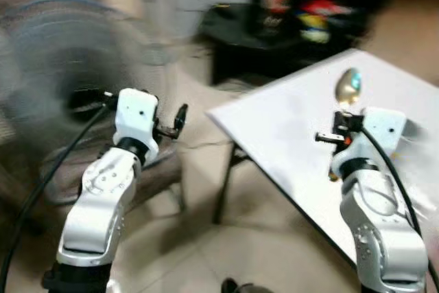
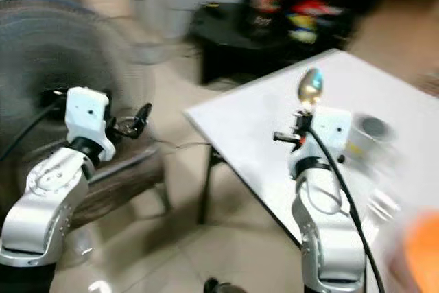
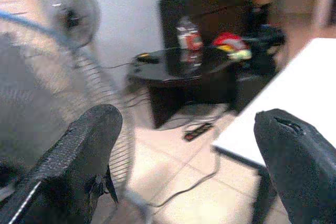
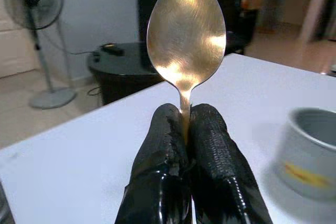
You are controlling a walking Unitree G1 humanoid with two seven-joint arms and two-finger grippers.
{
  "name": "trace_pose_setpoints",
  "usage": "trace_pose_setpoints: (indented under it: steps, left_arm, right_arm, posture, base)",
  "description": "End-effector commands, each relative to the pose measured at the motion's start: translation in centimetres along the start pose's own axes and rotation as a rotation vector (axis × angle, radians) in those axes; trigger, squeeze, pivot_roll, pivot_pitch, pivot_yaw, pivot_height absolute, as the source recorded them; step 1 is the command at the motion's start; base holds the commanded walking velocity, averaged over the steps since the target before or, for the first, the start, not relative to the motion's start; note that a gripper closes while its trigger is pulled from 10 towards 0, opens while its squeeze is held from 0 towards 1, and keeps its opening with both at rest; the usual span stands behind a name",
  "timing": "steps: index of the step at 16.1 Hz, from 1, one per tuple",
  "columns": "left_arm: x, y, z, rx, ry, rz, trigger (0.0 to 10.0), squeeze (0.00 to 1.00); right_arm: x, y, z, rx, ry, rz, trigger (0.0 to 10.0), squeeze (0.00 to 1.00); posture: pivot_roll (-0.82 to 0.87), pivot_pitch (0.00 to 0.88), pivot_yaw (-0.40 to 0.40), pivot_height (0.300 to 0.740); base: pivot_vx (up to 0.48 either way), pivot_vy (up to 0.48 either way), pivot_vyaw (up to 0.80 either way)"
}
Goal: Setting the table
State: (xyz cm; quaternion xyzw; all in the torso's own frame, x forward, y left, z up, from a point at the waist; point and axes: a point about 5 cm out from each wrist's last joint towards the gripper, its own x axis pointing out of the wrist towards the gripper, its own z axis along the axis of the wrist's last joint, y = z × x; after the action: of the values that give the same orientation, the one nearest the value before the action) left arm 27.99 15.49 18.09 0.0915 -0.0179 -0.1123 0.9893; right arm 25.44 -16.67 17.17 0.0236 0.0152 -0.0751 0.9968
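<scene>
A gold metal spoon [image 4: 186, 38] stands bowl-up in my right gripper [image 4: 185, 124], which is shut on its handle. That gripper [image 1: 347, 111] hovers over the white table [image 1: 288, 128], with the spoon's bowl [image 1: 348, 87] sticking up above it. Beside it on the table sits a grey metal cup [image 4: 310, 150]. Off the table's left corner my left gripper [image 3: 189, 145] is open with nothing between its fingers [image 3: 89, 150], held above the floor near a large fan [image 1: 48, 66].
A low black table [image 1: 260, 32] with a bottle and coloured items stands behind the white table. A second standing fan [image 4: 34, 3] is by the wall. Cables lie on the tiled floor [image 3: 205, 182]. Something orange [image 2: 415, 252] blurs at the near right.
</scene>
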Motion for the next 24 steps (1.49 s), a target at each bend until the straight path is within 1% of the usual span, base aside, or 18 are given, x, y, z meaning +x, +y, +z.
trace_pose_setpoints:
  steps: [1,20,21,24]
  left_arm:
    - [0.1,-0.1,0.1,-0.007,-0.009,-0.011,10.0,0.0]
    - [0.6,0.0,0.1,0.019,-0.01,-0.043,10.0,0.0]
    - [0.5,-0.1,0.1,0.015,-0.016,-0.053,10.0,0.0]
    - [0.5,-0.3,-0.1,0.004,-0.013,-0.064,10.0,0.0]
  right_arm:
    - [-0.1,-0.1,0.4,-0.007,-0.021,-0.006,10.0,0.0]
    - [0.0,0.2,-0.2,-0.007,0.016,0.008,10.0,0.0]
    - [0.0,0.3,-0.4,-0.016,0.034,0.026,10.0,0.0]
    - [0.4,0.8,-1.0,-0.023,0.076,0.08,10.0,0.0]
  posture:
    - [0.04,0.0,-0.023,0.74]
    - [0.04,0.0,-0.026,0.74]
    - [0.04,0.0,-0.026,0.74]
    - [0.04,0.0,-0.028,0.74]
  base:
    - [0.0,0.364,-0.8]
    - [0.0,0.378,-0.8]
    - [0.0,0.0,-0.8]
    - [0.0,0.0,0.0]
